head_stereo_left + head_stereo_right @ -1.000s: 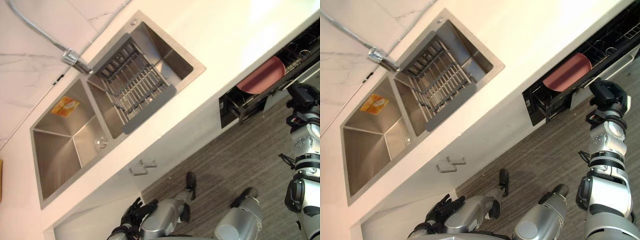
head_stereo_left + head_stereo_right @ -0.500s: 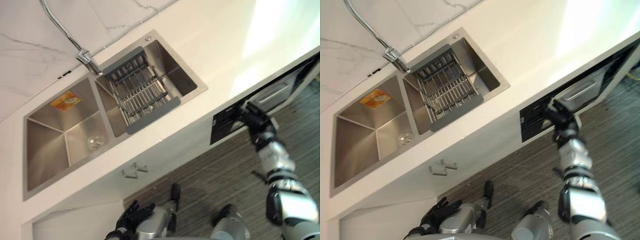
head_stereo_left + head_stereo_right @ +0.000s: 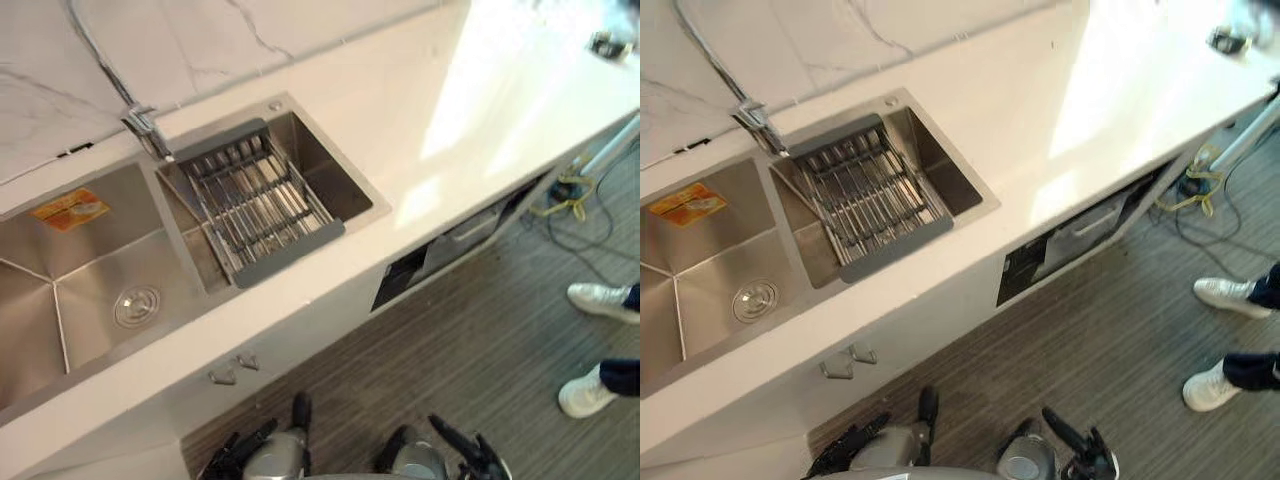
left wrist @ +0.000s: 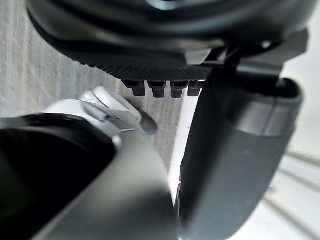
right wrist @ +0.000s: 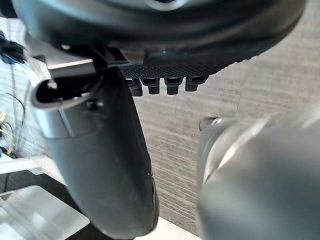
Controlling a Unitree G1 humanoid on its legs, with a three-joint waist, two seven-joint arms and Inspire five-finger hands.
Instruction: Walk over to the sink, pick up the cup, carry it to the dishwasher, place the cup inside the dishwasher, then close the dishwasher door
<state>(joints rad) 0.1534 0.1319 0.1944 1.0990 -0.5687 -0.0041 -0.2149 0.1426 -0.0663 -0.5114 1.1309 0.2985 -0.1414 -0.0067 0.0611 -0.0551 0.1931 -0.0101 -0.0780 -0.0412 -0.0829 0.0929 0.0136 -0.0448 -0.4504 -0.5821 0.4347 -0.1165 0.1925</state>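
Left eye view: at 7 and 5 o'clock the left hand (image 3: 236,456) and right hand (image 3: 468,457) hang released and empty, a person's white shoes (image 3: 598,298) stand at 4 o'clock, the dishwasher (image 3: 455,238), nearly shut, sits at 3 o'clock, and the sink (image 3: 60,290) lies at 10 o'clock.
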